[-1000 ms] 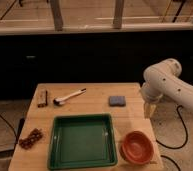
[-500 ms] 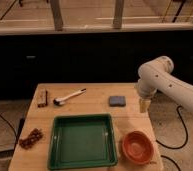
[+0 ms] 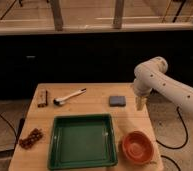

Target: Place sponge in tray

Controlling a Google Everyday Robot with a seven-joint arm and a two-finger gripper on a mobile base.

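Observation:
The sponge (image 3: 117, 100) is a small flat blue-grey pad lying on the wooden table (image 3: 90, 107) at the back right. The dark-green tray (image 3: 82, 141) sits at the front middle of the table, with nothing in it. My gripper (image 3: 140, 104) hangs from the white arm at the table's right edge, just right of the sponge and apart from it. It points down and holds nothing that I can see.
A round orange-red bowl (image 3: 137, 146) stands right of the tray. A white-handled brush (image 3: 69, 96) and a brown block (image 3: 42, 98) lie at the back left. A dark cluster (image 3: 30, 138) lies at the front left edge. A dark wall runs behind the table.
The arm and gripper have moved left and a little back toward the sponge. The sponge, tray and other objects have not moved.

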